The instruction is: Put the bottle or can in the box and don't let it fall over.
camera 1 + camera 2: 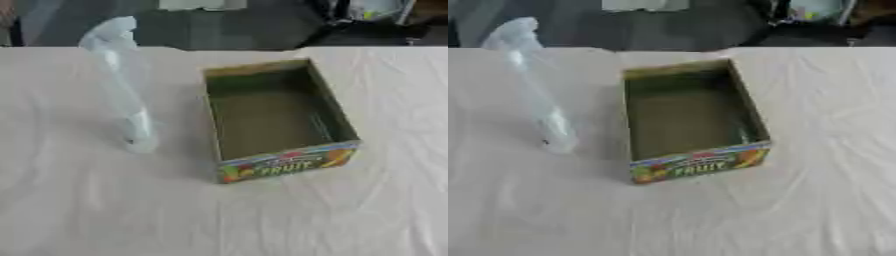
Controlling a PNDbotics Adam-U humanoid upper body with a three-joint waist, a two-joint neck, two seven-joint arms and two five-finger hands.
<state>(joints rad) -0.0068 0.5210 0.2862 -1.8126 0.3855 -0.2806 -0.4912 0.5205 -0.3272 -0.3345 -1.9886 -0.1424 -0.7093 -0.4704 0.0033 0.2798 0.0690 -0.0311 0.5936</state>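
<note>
Tabletop [367, 215] under a creased white cloth. Open rectangular cardboard box [278, 117], colourful "FRUIT" print on its near wall, sits mid-tabletop; nothing visible inside. Tall clear plastic bottle [122, 85] stands upright on the cloth just left of the box, apart from it. Neither hand in view; finger state cannot be told.
</note>
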